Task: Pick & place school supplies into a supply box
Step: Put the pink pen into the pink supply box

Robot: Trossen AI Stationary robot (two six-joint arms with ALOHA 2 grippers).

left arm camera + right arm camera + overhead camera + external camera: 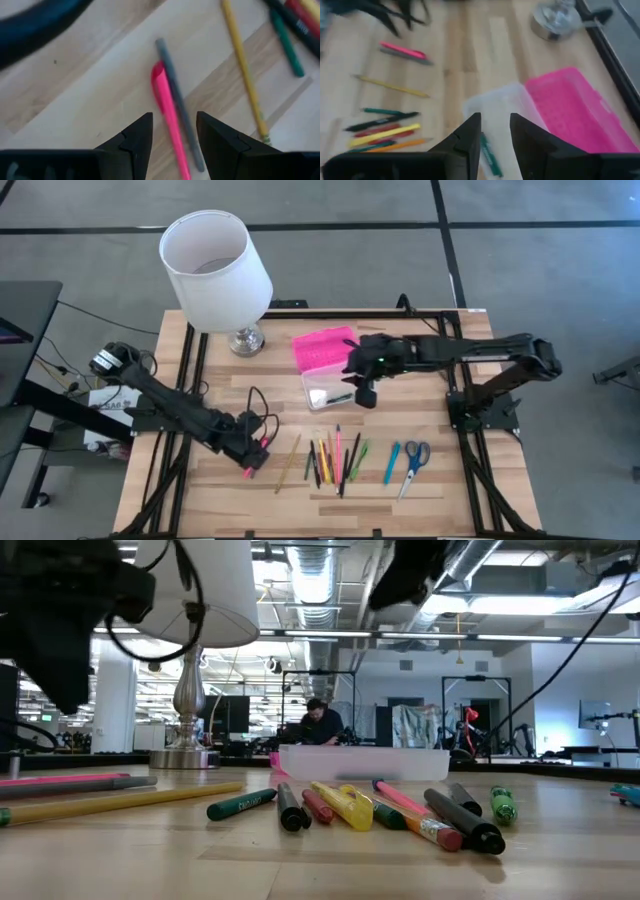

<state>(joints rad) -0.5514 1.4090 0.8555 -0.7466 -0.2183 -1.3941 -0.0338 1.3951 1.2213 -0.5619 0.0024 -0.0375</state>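
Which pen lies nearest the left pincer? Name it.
The pink pen, lying beside a grey one directly under the open left pincer. The other pens lie clustered apart, toward the table's middle.

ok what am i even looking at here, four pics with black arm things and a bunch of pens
It's a two-armed robot at a wooden table, filmed by four cameras at once: one overhead, one at tabletop level, one on each wrist.

Pens, pencils and markers lie in a loose row, with blue scissors at the end, beside a lamp.

The left gripper hovers open over a pink pen lying against a grey one.

The right gripper is open above the clear box, whose pink lid lies flipped back. A green pen lies inside. Neither gripper holds anything.
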